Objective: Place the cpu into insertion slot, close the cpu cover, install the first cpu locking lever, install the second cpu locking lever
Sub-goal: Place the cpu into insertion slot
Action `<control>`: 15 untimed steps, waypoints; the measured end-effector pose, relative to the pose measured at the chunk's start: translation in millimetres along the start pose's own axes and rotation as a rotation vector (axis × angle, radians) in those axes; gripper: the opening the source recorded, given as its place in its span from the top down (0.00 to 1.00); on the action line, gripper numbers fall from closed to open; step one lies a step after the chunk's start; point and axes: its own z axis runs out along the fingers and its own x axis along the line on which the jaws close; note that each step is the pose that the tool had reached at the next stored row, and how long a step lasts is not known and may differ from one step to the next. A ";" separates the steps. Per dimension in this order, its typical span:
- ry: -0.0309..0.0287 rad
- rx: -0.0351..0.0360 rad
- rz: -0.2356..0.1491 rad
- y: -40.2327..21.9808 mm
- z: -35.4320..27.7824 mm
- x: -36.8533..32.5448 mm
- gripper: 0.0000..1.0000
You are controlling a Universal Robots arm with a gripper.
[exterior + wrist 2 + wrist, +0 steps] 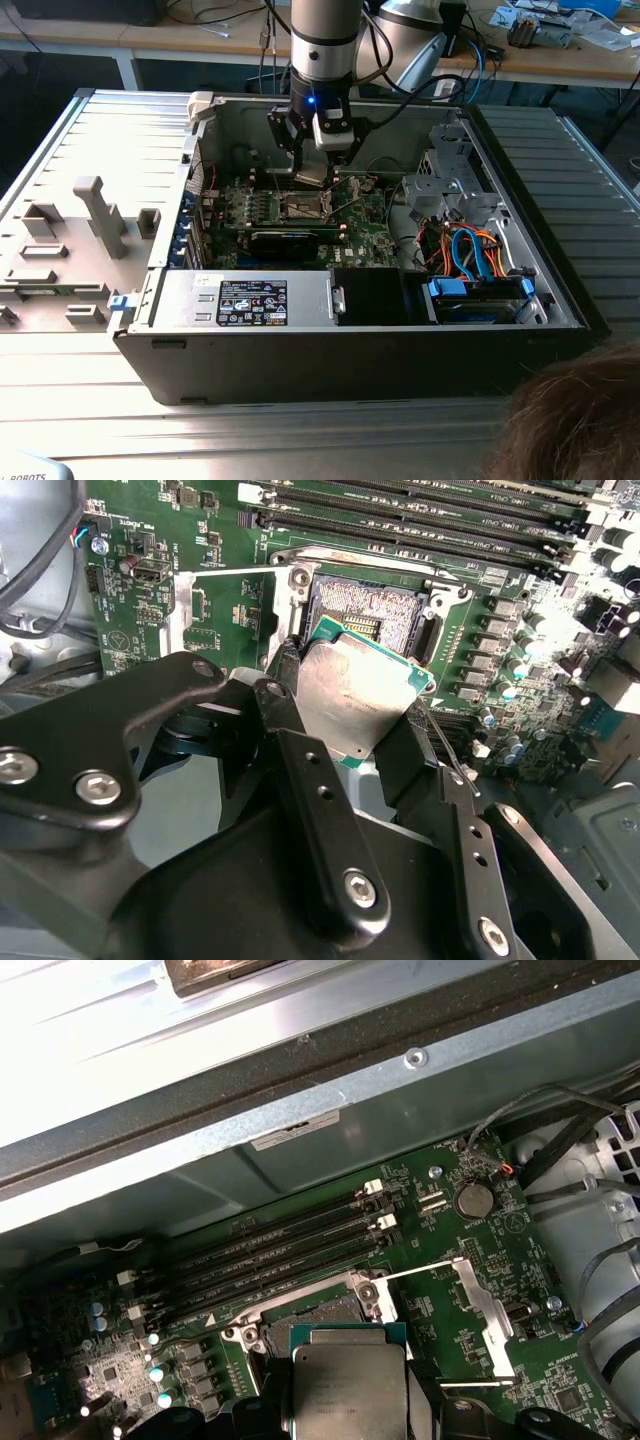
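cpu dull silver (green-edged) | hand clamped on it | near insertion slot

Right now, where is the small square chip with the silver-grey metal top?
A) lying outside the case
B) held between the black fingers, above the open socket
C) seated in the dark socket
B: in the second wrist view, black fingers clamp the silver-grey chip above the empty square socket.

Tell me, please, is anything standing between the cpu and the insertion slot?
Nothing visible does. The gripper holds the cpu in its jaws close over the insertion slot, whose contacts lie bare. The cpu cover is swung open to the side, off the slot.
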 end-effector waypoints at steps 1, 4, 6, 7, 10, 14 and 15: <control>-0.0001 0.0000 0.001 0.0 0.0 0.0 0.45; -0.0003 0.0000 0.004 0.0 0.0 0.0 0.45; -0.0004 0.0000 0.006 0.0 0.0 0.0 0.45; -0.0005 -0.0001 0.006 0.0 0.0 0.0 0.45; -0.0009 -0.0001 0.012 0.0 0.0 0.0 0.45; -0.0013 -0.0002 0.018 0.0 0.1 0.0 0.45; -0.0013 -0.0002 0.019 0.0 0.1 0.0 0.45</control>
